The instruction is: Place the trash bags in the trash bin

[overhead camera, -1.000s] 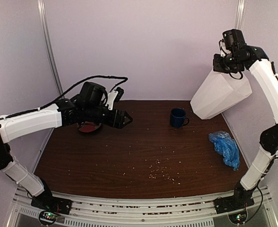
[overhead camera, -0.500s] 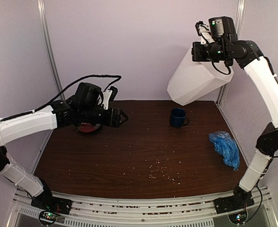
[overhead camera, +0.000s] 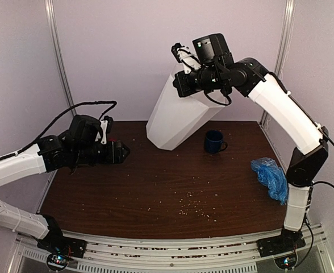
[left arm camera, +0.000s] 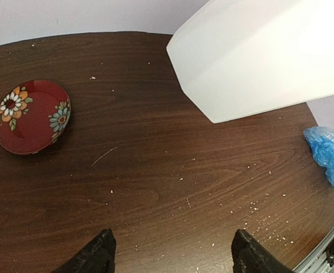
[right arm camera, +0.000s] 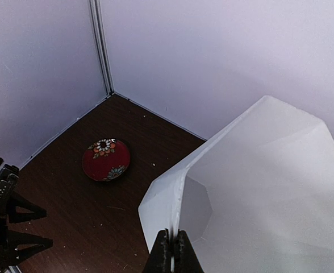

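In the top view the right gripper [overhead camera: 185, 67] was hard to pick out, bunched with its camera against the upper edge of the bin [overhead camera: 175, 116]. Its own wrist view settled it: the fingers [right arm camera: 162, 253] were pinched together on the bin's rim, one on each side of the wall, with the open mouth facing that camera. The bin's far side ran off the right and bottom edges of that view. From the left wrist only its narrow base and lower walls showed, the rest being cut off at the top.

The plate [left arm camera: 30, 116] lay at the far left of the table [overhead camera: 155, 187], hidden behind the left arm in the top view.

The left gripper [overhead camera: 119, 152] hung over the table's left side with its jaws spread wide and nothing between them.

The bin was held aloft and tilted, base down and to the left over the far middle of the table, mouth up by the right gripper. The mug [overhead camera: 214, 141] stood just right of the base. The bag [overhead camera: 271, 179] lay crumpled near the table's right edge, well apart from the bin and from both grippers. It showed whole in the left wrist view.
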You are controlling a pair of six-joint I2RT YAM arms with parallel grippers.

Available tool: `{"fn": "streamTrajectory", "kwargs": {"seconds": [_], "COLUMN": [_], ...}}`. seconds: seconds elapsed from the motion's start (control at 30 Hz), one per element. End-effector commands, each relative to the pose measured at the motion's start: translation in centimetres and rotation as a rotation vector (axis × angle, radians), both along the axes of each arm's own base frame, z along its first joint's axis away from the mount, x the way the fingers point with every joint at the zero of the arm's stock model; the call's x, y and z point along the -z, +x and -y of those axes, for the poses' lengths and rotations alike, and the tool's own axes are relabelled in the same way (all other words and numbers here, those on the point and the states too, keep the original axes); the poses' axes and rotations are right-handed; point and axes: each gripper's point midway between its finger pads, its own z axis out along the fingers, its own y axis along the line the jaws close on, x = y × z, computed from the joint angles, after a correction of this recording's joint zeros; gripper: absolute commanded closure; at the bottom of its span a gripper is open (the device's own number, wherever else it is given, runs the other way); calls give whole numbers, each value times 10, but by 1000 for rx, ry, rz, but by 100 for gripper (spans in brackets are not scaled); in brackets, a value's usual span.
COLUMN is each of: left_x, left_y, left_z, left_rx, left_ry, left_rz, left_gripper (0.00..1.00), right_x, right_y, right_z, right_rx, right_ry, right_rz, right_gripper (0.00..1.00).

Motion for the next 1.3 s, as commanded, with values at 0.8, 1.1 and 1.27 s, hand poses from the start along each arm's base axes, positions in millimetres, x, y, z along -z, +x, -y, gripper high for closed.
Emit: {"fn": "streamTrajectory", "kwargs": {"seconds": [0.8, 1.1, 1.27], "left_x": [29, 27, 26], "left_y": [14, 20, 21], "left_z": [19, 29, 29], "left_rx": [37, 57, 52], "left_ry": [64, 58, 58], "left_rz": [-28, -25, -19], "left_gripper": [27, 27, 27], "right_x": [109, 115, 121], "right_y": [-25, -3, 0], "right_z": [-40, -57, -56], "right_rx": [27, 58, 62], "right_ry": [-409, -381, -384], "right_rz": [35, 60, 46], "right_gripper": [100, 99, 94]}}
